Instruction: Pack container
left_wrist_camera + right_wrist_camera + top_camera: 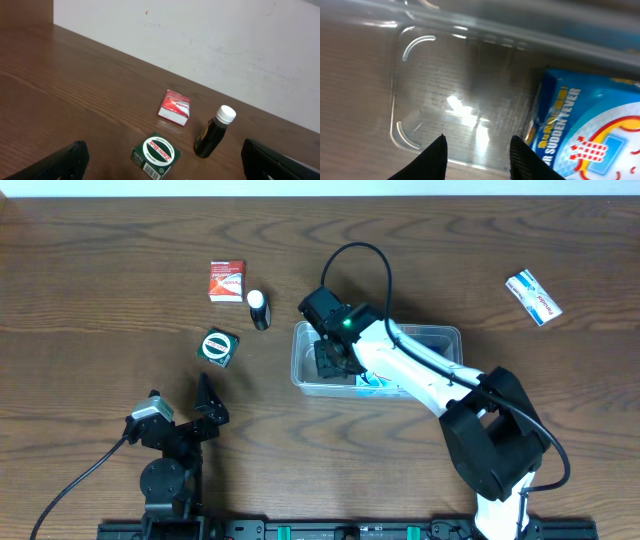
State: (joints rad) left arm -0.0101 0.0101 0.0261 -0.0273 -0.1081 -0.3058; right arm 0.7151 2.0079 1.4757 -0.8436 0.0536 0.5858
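While my right gripper [481,161] hangs inside container [445,332], fingers stand apart, nothing between them. Container sits at middle of worktop, slightly toward right edge; blue packet [585,130] lies in it beside my fingers. My left gripper [210,405] also released, empty, near front edge, facing green box [156,154].

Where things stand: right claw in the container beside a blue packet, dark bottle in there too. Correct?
No. The dark bottle sits on the table outside the container, near the red box, per the overhead view. The right claw and blue packet are inside.
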